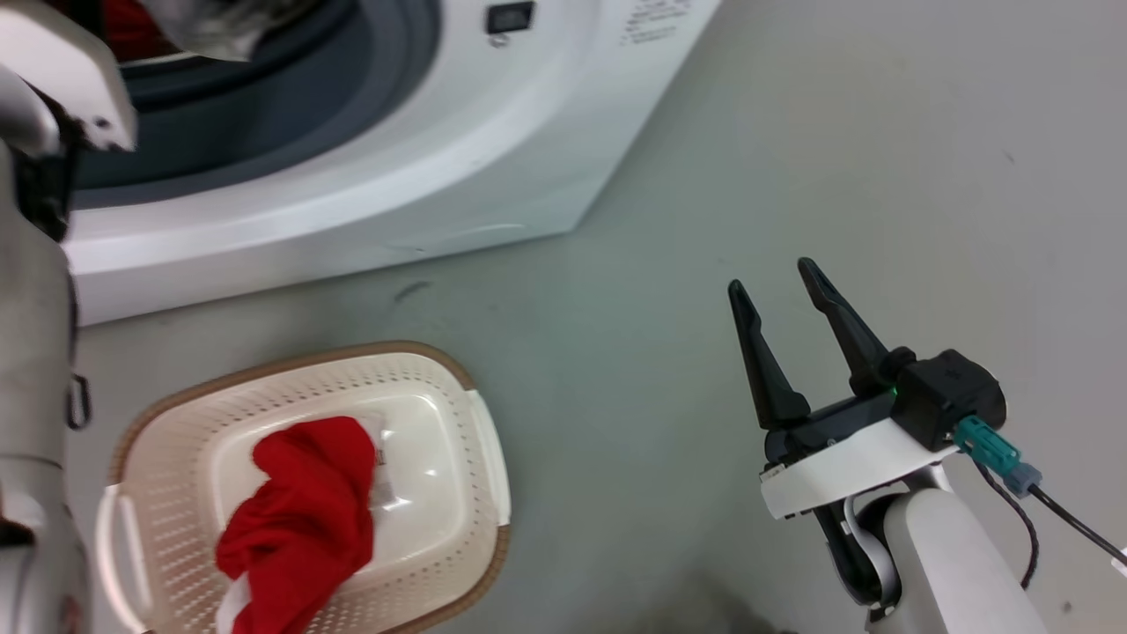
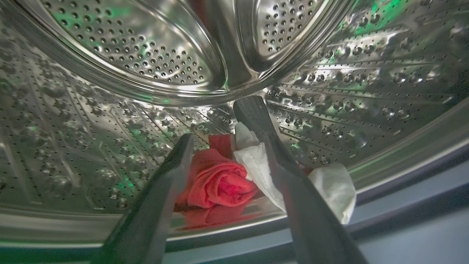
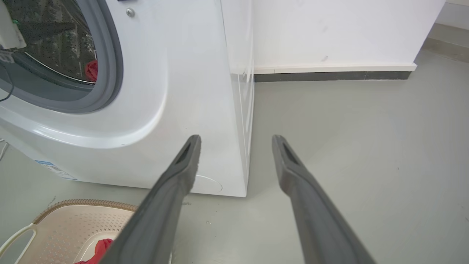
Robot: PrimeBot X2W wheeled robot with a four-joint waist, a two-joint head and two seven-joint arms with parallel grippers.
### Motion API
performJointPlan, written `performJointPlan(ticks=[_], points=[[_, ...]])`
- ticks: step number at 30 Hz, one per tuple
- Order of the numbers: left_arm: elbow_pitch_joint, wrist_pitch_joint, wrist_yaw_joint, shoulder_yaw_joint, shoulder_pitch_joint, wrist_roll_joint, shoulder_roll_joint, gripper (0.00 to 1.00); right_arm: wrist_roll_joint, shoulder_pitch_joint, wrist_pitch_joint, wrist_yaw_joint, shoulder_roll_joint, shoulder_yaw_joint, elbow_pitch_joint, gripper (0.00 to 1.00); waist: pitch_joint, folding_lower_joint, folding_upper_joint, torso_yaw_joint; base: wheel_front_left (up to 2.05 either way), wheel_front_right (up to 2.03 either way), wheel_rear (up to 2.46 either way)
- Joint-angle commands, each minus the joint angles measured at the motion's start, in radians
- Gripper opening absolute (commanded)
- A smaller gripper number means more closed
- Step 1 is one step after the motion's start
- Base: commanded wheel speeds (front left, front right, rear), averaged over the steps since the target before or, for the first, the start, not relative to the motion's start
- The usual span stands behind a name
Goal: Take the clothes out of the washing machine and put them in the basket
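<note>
Two pieces lay at the bottom of the drum (image 2: pixel 146 55), near its front lip: a rolled red bundle (image 2: pixel 216 183) and, touching it, a crumpled white cloth (image 2: pixel 331 187). One red garment (image 1: pixel 304 519) lay in the basket (image 1: pixel 290 357) on the floor (image 1: pixel 660 352) before the washer (image 1: pixel 396 176). Left claw (image 2: pixel 218 121) was inside the drum, fingers spread wide, gripping nothing, the bundle between them and the cloth lying against one finger. Right claw (image 1: pixel 770 275) hung open and empty above the floor, well apart from the basket. Both pieces looked light, limp and soft: nothing to break, though thin folds could slip from narrow fingers or drag on the grey seal (image 1: pixel 401 53). Best bet, I'd say: bite the thick middle of the roll, perhaps pinching the cloth's edge in too.
</note>
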Motion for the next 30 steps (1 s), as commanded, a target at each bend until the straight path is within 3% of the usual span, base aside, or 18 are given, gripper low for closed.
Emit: performJointPlan(ticks=[1,12,21,22,23,27,30], points=[[0.028,0.028,-0.003,-0.010,-0.042,0.011,0.020,1.00,0.012,-0.026,-0.010,-0.001,0.002,0.012,0.009,1.00,0.057,-0.0001,0.0000,-0.058,0.00,0.00,0.00],[0.214,0.359,-0.017,-0.071,-0.266,0.034,0.113,1.00,0.055,-0.073,-0.022,-0.001,0.002,0.054,0.028,1.00,0.144,-0.0001,0.0000,-0.134,0.00,0.00,0.00],[0.296,0.615,-0.020,-0.094,-0.348,0.019,0.146,1.00,0.072,-0.065,-0.022,-0.001,0.002,0.075,0.011,1.00,0.161,-0.0001,0.0000,-0.164,0.00,0.00,0.00],[0.302,0.640,-0.020,-0.092,-0.352,0.013,0.143,0.36,0.072,-0.065,-0.022,-0.001,0.002,0.075,0.011,1.00,0.161,-0.0001,0.0000,-0.165,0.00,0.00,0.00],[0.300,0.650,-0.019,-0.091,-0.352,0.012,0.144,0.00,0.072,-0.065,-0.022,-0.001,0.002,0.075,0.011,1.00,0.161,-0.0001,0.0000,-0.166,0.00,0.00,0.00],[0.283,0.670,0.001,-0.088,-0.350,0.002,0.146,0.00,0.076,-0.067,-0.022,-0.001,0.002,0.074,0.010,1.00,0.159,-0.0001,0.0000,-0.170,0.00,0.00,0.00],[0.241,0.608,0.018,-0.089,-0.334,-0.001,0.140,0.00,0.077,-0.069,-0.022,-0.001,0.002,0.073,0.013,1.00,0.148,-0.0001,0.0000,-0.169,0.00,0.00,0.00]])
